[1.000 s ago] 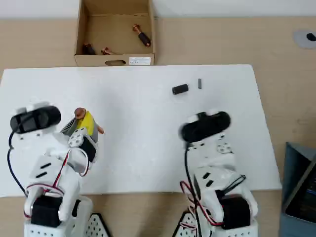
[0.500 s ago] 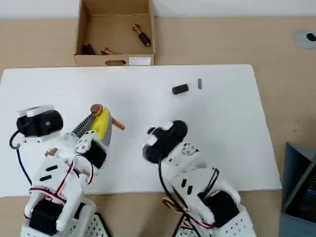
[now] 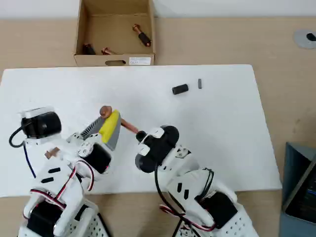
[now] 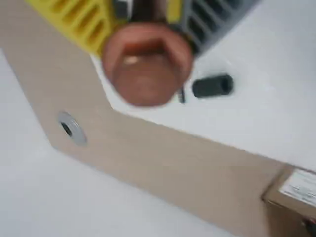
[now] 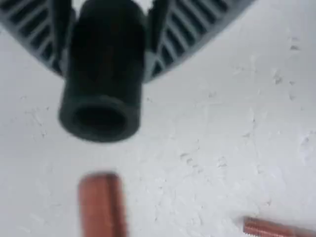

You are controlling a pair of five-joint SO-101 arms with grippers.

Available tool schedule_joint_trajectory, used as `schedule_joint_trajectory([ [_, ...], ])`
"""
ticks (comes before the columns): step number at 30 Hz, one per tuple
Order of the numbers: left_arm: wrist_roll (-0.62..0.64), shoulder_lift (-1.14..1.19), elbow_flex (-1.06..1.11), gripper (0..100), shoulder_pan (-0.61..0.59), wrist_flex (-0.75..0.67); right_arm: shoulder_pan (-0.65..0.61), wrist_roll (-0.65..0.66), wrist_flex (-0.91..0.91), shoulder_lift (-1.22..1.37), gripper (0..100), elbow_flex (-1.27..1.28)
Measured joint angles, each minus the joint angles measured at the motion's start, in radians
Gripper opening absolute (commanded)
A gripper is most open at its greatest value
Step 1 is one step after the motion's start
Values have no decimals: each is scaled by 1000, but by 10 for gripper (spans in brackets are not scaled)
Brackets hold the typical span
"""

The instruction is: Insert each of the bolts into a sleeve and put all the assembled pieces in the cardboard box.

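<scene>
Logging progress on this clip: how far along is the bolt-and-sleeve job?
Done: assembled pieces lie in the cardboard box. In hand: the left gripper holds a bolt, the right gripper a sleeve, not yet joined. Left: joining and boxing these, plus a loose sleeve on the mat.

Reading as a robotics lab bench. Wood-laminate counter (image 3: 212, 42) is carrying a white work mat (image 3: 232, 148); a cable grommet (image 3: 306, 38) is sitting in the counter, off the mat. Left arm (image 3: 59, 173) and right arm (image 3: 197, 190) are standing at the near edge, cardboard box (image 3: 96, 60) opposite.
</scene>
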Motion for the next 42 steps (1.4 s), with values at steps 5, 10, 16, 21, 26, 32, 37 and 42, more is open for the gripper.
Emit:
schedule_joint_trajectory([
  [5,0,0,0,2,35,29,0,14,0,0,9,0],
  [10,0,0,0,2,55,48,0,68,0,0,9,0],
  [16,-34,0,0,2,55,48,0,71,0,0,9,0],
  [21,-37,-2,12,2,55,34,0,72,0,0,9,0],
  [26,-37,-3,28,2,37,2,0,72,0,0,9,0],
  [32,-37,-6,68,2,31,-11,0,87,0,0,9,0],
  [37,-64,-6,69,2,40,-11,-2,121,0,0,9,0],
  [42,-117,-6,71,2,112,29,-3,121,0,0,9,0],
])
